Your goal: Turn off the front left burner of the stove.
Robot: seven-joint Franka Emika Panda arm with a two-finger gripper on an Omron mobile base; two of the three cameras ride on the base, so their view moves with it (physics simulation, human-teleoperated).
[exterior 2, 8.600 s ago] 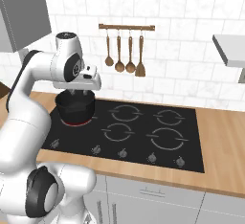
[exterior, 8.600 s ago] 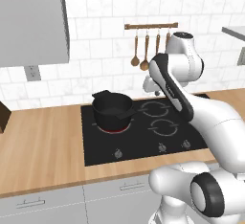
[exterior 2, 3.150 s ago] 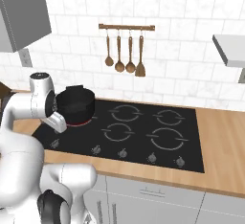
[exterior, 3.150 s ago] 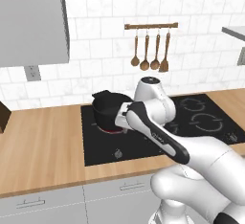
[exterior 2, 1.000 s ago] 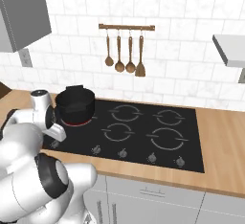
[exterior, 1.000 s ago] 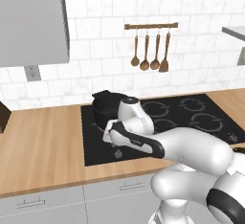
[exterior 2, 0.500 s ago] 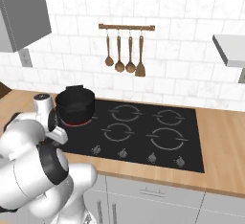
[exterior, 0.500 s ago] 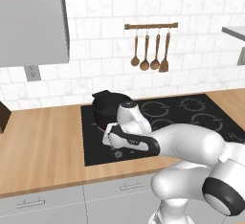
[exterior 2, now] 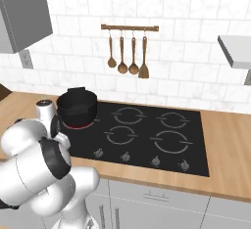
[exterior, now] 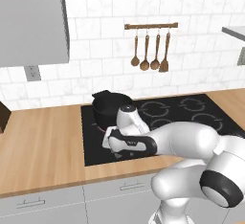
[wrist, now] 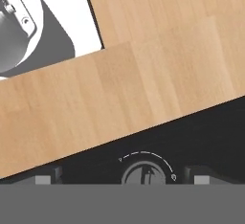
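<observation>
We've dropped our pincer [wrist: 122, 179] low onto the stove's [exterior: 191, 117] front edge, jaws wide and empty either side of a knob [wrist: 146, 174], so the burner [exterior 2: 78, 124] under the pot [exterior 2: 77, 104] can go off.

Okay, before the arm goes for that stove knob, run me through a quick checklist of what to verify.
1. Gripper open wide enough to take a knob: ok; a fingertip stands on either side of the knob, well apart.
2. Knob centred between the fingertips in the hand view: ok, roughly centred and not yet gripped.
3. Burner still on: ok to proceed; a red glow shows under the black pot.
4. This knob belongs to the front left burner: cannot tell; the row of knobs carries no readable labels.
5. Pot clear of the hand: ok; it stands behind the hand on the stove.
6. Knob's present setting: cannot tell; the mark is too small.
</observation>
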